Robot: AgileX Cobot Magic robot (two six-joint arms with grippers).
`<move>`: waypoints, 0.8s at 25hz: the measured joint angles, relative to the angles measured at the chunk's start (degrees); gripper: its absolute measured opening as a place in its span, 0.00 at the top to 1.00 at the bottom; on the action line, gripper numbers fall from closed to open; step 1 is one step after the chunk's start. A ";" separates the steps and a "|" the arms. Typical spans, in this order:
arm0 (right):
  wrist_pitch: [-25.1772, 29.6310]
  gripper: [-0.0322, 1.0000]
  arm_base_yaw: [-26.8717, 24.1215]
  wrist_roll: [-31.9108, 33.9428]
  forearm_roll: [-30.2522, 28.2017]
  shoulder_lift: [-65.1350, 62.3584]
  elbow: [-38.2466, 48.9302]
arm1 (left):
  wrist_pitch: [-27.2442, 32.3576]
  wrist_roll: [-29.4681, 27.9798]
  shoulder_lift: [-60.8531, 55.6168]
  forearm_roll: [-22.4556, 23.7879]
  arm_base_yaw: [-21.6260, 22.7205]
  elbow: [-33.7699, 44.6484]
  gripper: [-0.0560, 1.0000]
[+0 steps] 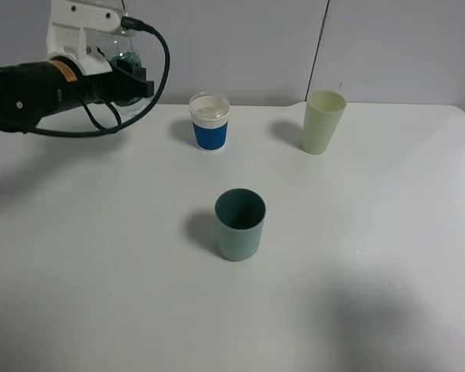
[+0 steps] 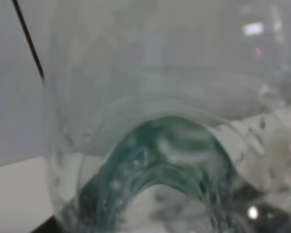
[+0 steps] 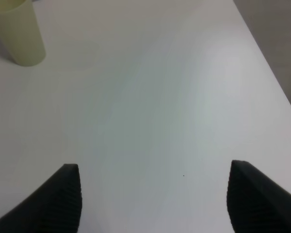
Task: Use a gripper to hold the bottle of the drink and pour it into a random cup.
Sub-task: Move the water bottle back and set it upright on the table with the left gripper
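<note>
bottle (image 2: 169, 145) held high left of cup (image 1: 210, 124), bare table (image 1: 101, 271) below

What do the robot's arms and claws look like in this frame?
The left arm is a black tube ending in a white boxy head, with a small orange label and looping black cables. The right claw shows only two dark, finely ribbed fingers.

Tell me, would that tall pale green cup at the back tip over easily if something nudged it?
Probably yes: the pale green cup is tall, with a base narrower than its rim, so a nudge near the top could topple it. It looks thin and seems empty, so likely light.
</note>
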 joint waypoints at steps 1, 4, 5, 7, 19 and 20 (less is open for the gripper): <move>0.00 0.35 0.00 0.00 0.00 0.00 0.00 | -2.64 -0.05 0.00 0.00 0.21 1.55 0.54; 0.00 0.35 0.00 0.00 0.00 0.00 0.00 | -9.92 -0.43 -0.05 0.05 1.14 6.99 0.54; 0.00 0.35 0.00 0.00 0.00 0.00 0.00 | -12.07 -0.50 -0.05 -0.01 1.45 8.79 0.54; 0.00 0.35 0.00 0.00 0.00 0.00 0.00 | -15.23 -0.64 0.07 -0.01 1.64 11.81 0.54; 0.00 0.35 0.00 0.00 0.00 0.00 0.00 | -23.16 -0.77 9.53 1.98 1.64 16.28 0.54; 0.00 0.35 0.00 0.00 0.00 0.00 0.00 | -24.33 -0.77 10.60 1.98 1.64 16.28 0.54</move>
